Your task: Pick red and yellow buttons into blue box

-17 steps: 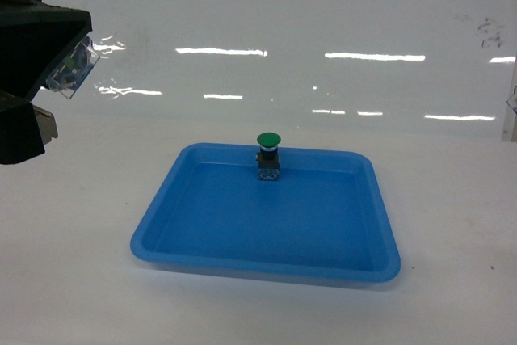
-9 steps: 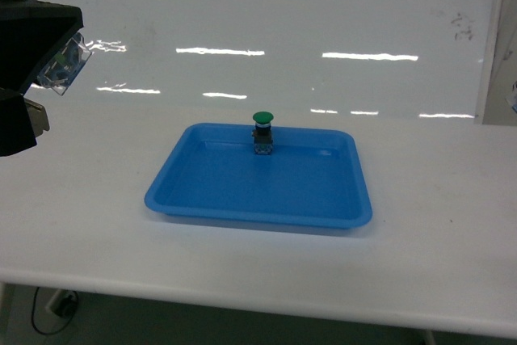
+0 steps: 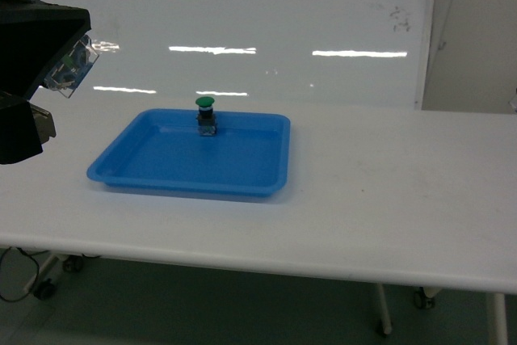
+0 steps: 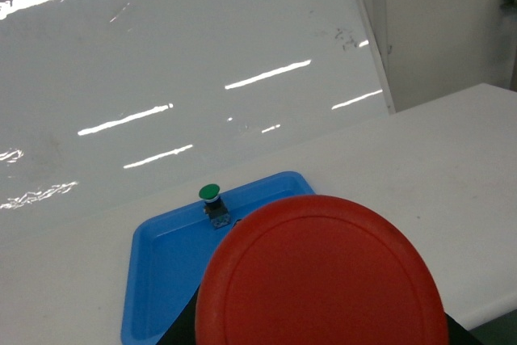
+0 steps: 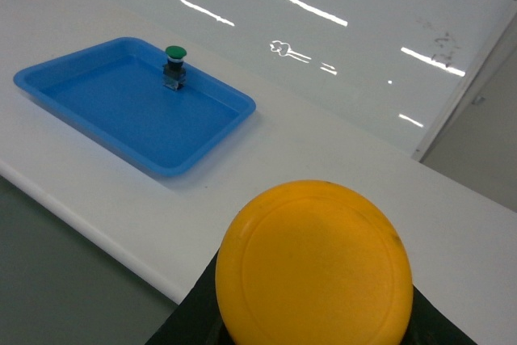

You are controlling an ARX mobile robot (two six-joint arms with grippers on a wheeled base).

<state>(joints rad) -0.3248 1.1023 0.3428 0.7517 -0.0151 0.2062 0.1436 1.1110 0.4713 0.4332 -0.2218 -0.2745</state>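
Close under each wrist camera: a button cap, both buttons lifted off the bench.
The left gripper (image 3: 32, 78) looks clamped on the red button (image 4: 321, 276), the right, outside the head view, on the yellow button (image 5: 315, 264). Farther off, the green button (image 3: 206, 113) stands in the shallow tray (image 3: 194, 163). No blue box shows; the risk is release into that tray.

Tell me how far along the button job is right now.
Both picks look done: the red button fills the left wrist view and the yellow button the right wrist view, apparently held. Only the green button stands in the tray. Dropping both into the blue box remains; no box is in view.
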